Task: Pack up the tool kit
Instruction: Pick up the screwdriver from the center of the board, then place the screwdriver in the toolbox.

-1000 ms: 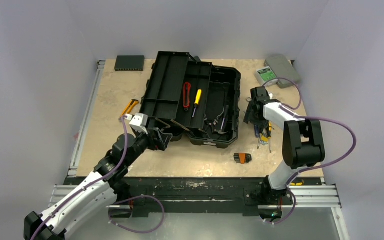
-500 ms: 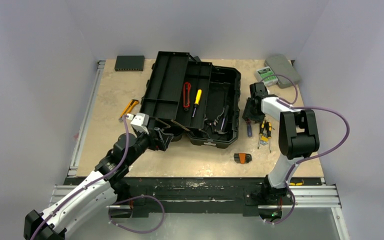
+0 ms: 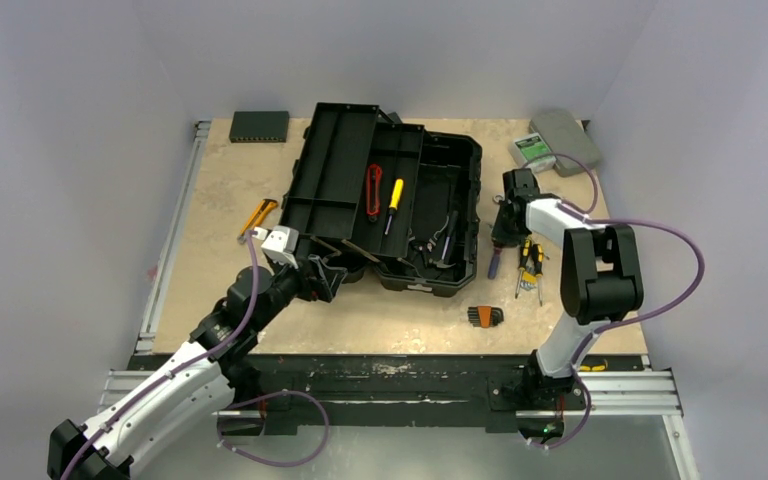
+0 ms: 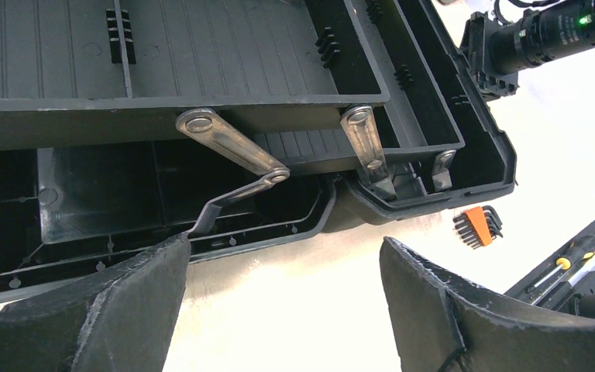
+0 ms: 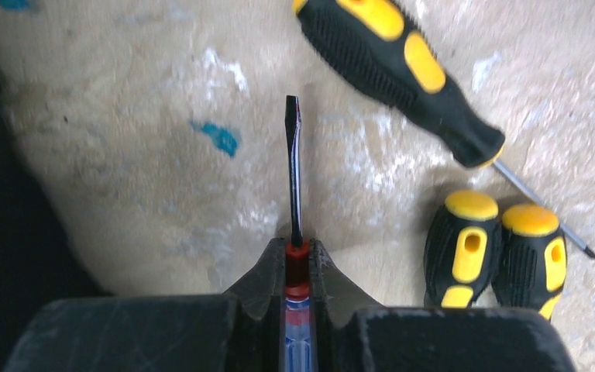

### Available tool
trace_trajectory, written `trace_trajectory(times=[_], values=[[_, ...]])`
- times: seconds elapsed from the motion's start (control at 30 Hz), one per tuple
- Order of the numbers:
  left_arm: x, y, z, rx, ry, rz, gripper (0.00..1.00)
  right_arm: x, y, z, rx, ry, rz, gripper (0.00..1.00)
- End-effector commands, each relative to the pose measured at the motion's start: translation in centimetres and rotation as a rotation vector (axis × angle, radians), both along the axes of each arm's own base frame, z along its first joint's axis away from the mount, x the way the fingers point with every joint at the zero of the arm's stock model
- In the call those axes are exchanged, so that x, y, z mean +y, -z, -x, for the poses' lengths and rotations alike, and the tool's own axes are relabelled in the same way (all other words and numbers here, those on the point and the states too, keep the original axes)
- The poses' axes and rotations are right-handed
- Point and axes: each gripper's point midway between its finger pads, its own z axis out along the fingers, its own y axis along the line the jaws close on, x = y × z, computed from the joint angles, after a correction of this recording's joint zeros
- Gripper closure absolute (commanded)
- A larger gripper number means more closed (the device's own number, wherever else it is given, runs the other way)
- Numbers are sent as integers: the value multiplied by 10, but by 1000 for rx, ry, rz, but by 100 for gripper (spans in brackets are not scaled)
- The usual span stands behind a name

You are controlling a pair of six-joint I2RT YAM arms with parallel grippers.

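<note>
The black toolbox [image 3: 474, 190] stands open at mid-table, its cantilever tray [image 3: 332, 170] swung out to the left. In the tray lie a red tool [image 3: 373, 190] and a yellow screwdriver [image 3: 395, 194]. My right gripper [image 5: 297, 256] is shut on a small screwdriver [image 5: 294, 170] with a red and blue handle, its flat tip pointing away just over the table, right of the box [image 3: 496, 262]. Three yellow-and-black screwdrivers [image 5: 399, 74] lie beside it. My left gripper [image 4: 283, 263] stands open at the box's near left corner [image 3: 322, 278], holding nothing.
An orange hex key set [image 3: 484, 316] lies near the front edge. A yellow knife [image 3: 258, 214] rests left of the box. A thin black device [image 3: 259, 125] sits at the back left. A grey case [image 3: 565, 128] and a green-labelled box [image 3: 531, 150] sit at the back right.
My right gripper has come down beside the box and closed on the small screwdriver, which now lies a little further left. The left arm has not moved.
</note>
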Motion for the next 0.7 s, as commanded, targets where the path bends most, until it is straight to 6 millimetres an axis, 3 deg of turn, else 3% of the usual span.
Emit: trace_trajectory(times=[0.0, 0.43, 0.67], values=[[-1, -9, -4, -40, -2, 20, 12, 11, -25, 14, -25, -23, -61, 100], [-2, -10, -2, -57, 9, 18, 12, 13, -142, 19, -292, -68, -87, 100], [1, -14, 0, -97, 12, 29, 12, 41, -193, 22, -433, -165, -223, 100]])
